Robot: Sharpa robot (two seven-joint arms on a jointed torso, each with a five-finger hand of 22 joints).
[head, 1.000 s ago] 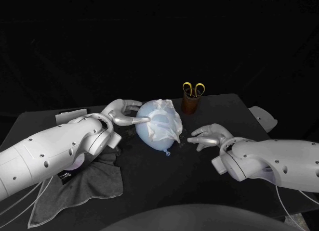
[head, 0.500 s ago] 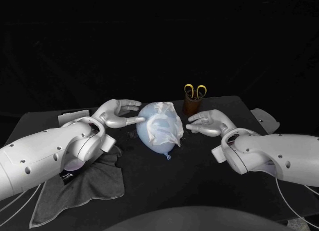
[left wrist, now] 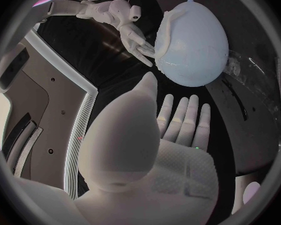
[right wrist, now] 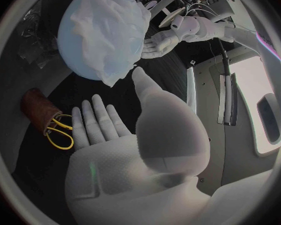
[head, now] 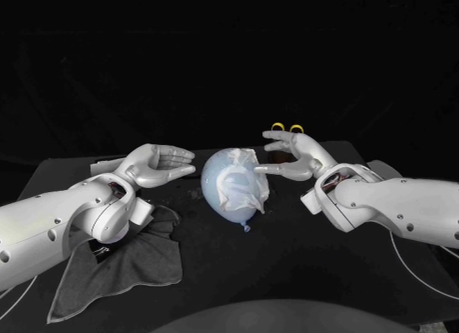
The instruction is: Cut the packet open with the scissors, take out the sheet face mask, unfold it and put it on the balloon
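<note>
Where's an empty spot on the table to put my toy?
The bare table in front of the balloon, between the grey cloth and the right arm. Crowded around the balloon: left hand, right hand, scissors close by.

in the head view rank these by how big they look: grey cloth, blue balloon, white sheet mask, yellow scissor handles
1. crumpled dark grey cloth, though nearer the camera
2. pale blue rubber balloon
3. white sheet face mask draped on it
4. yellow scissor handles, partly hidden behind the right hand
</note>
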